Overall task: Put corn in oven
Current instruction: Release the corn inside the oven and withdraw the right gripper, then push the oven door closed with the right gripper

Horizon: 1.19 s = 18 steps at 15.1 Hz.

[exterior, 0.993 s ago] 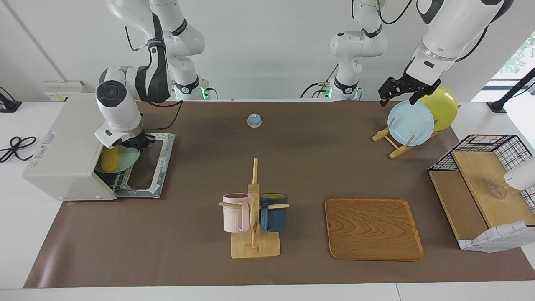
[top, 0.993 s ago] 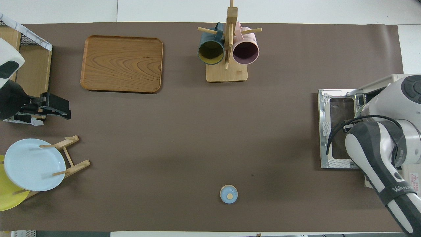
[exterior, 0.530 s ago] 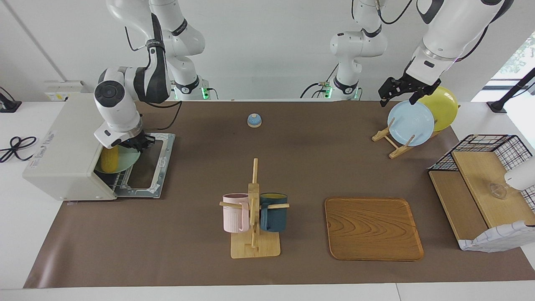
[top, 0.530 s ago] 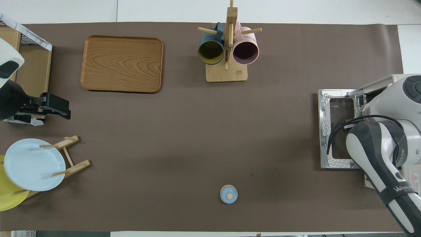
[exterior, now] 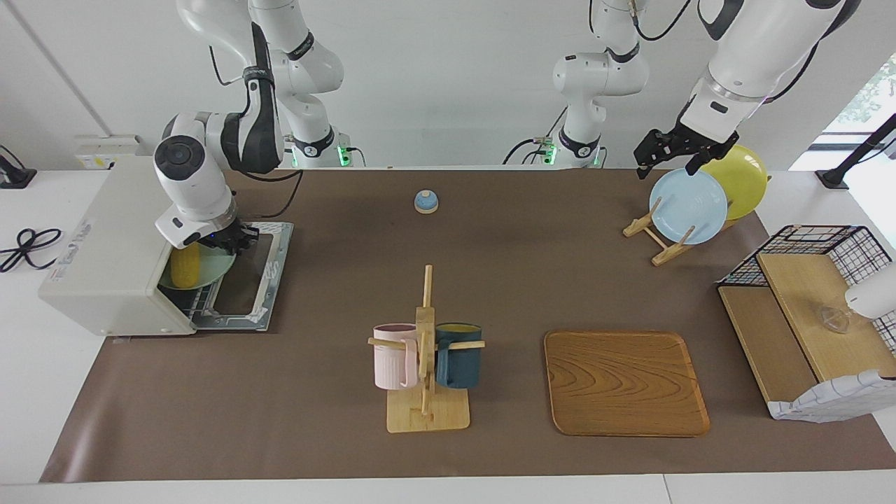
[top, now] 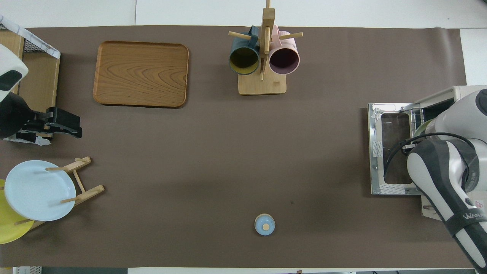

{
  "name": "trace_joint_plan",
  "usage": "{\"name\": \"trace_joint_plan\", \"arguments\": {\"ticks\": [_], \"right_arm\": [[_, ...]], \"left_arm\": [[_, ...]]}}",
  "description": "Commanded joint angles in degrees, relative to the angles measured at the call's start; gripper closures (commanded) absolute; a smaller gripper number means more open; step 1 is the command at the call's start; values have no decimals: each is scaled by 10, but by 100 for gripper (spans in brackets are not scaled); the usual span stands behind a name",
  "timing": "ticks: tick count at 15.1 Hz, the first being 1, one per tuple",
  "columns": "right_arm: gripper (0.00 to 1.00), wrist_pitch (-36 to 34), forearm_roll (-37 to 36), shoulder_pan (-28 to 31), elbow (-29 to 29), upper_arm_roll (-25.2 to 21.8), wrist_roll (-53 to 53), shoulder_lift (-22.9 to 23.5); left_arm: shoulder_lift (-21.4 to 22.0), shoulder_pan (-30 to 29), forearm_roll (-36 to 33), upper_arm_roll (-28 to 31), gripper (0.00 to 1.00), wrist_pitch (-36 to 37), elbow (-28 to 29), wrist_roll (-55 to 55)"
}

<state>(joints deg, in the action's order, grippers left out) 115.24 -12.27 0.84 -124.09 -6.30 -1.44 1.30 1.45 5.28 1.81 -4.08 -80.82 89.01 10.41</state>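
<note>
The corn (exterior: 184, 269) lies on a pale green plate (exterior: 213, 266) on the wire rack inside the off-white oven (exterior: 105, 245) at the right arm's end of the table. The oven's glass door (exterior: 245, 280) is dropped open. My right gripper (exterior: 229, 243) is at the plate's rim nearest the door, just at the oven mouth. In the overhead view the right arm covers the corn; the oven (top: 456, 93), its door (top: 392, 152) and a sliver of plate (top: 420, 127) show. My left gripper (exterior: 672, 157) waits open and empty, raised over the plate rack.
A plate rack (exterior: 661, 234) holds a blue plate (exterior: 687, 206) and a yellow plate (exterior: 738, 178). A mug tree (exterior: 425, 350) with two mugs, a wooden tray (exterior: 625, 381), a small blue bell (exterior: 425, 201) and a wire shelf (exterior: 812, 308) stand on the brown mat.
My right arm's wrist has shifted slightly toward the oven. The plate and corn stay almost where they were. The left arm has not moved.
</note>
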Motion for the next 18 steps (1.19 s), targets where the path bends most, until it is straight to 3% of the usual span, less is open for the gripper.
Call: {"name": "trace_joint_plan", "arguments": {"ticks": [1, 7, 8, 10, 14, 18], "right_arm": [[68, 12, 3, 4, -5, 4, -13, -7], [70, -19, 86, -33, 74, 9, -2, 22], [75, -18, 93, -43, 78, 9, 6, 25], [100, 10, 94, -65, 69, 9, 38, 25], [100, 103, 93, -109, 11, 9, 95, 34], [100, 132, 93, -112, 10, 8, 102, 82]], "left_arm": [[8, 0, 6, 3, 0, 0, 8, 0], [8, 1, 6, 3, 0, 0, 8, 0], [8, 0, 6, 3, 0, 0, 8, 0], [8, 0, 6, 3, 0, 0, 8, 0], [8, 1, 6, 3, 0, 0, 8, 0], [8, 1, 6, 3, 0, 0, 8, 0]]}}
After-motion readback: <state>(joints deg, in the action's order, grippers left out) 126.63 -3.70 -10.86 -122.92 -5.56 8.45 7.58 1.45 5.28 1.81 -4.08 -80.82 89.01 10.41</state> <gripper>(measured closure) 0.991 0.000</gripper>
